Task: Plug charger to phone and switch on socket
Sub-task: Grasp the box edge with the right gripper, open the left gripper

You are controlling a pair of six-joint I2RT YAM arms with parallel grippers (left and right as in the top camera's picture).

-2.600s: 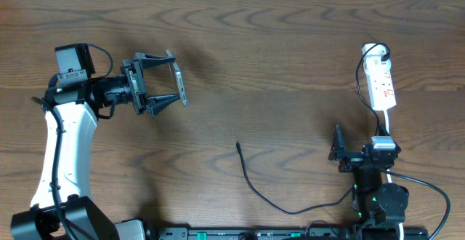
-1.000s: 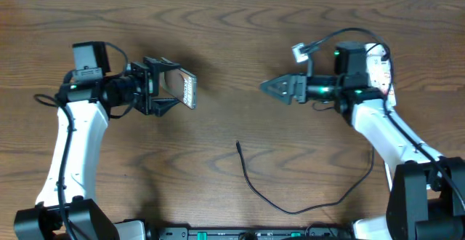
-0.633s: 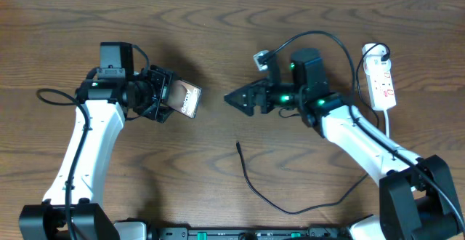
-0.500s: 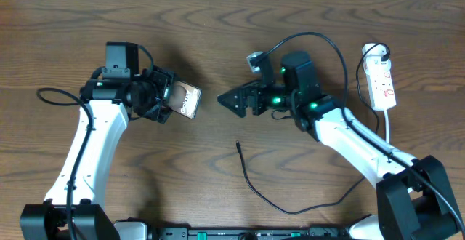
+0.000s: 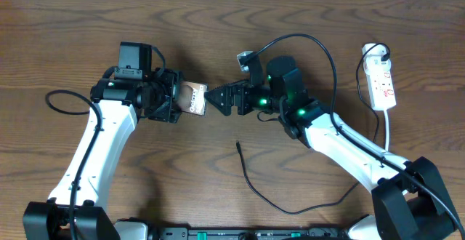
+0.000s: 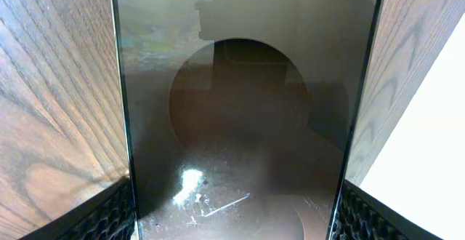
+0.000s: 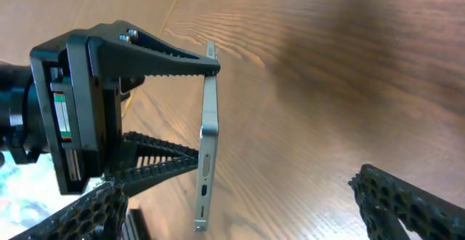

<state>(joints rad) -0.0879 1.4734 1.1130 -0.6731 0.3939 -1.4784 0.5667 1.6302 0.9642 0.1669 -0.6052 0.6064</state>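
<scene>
Wooden desk, overhead: left hand clamps the phone; right hand gapes wide, empty, just beside it. The charger lies nearer, the socket far right. Left wrist: phone glass between fingers. Right wrist: phone edge-on.

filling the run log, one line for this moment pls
left gripper: holding phone | right gripper: open, near phone | charger: phone end loose, plugged in at socket | socket: untouched

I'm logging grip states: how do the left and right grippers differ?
The left gripper is shut on the phone; the right gripper is open and empty. The left clamps the phone's side edges; the right only points at its free end. Both are black and two-fingered.
</scene>
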